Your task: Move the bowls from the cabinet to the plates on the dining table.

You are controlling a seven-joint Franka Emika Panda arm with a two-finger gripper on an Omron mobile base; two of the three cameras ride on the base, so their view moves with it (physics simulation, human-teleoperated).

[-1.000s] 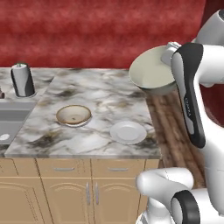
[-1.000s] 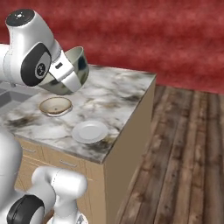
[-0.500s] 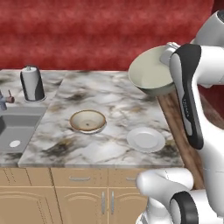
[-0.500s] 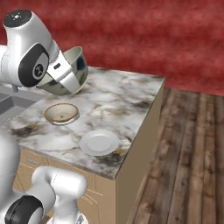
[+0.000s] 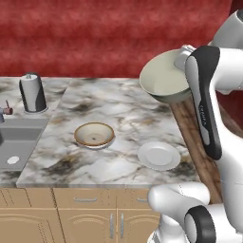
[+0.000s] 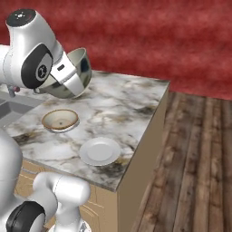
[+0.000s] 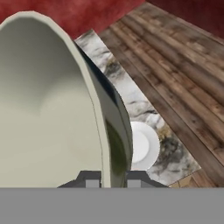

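the base has rolled on, so the worktop sits further right in the left base view. the raised, bent arm's tool stays pinched on the tilted grey-green bowl's rim, high above the bare plate; the tan bowl rests nearby.

Both base views overlook the dining table; hand view hugs it.

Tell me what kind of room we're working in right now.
Most likely a kitchen: a marble-topped counter over tan wooden cabinet fronts, a sink set into the top at the left, and a bowl and plate laid out on it.
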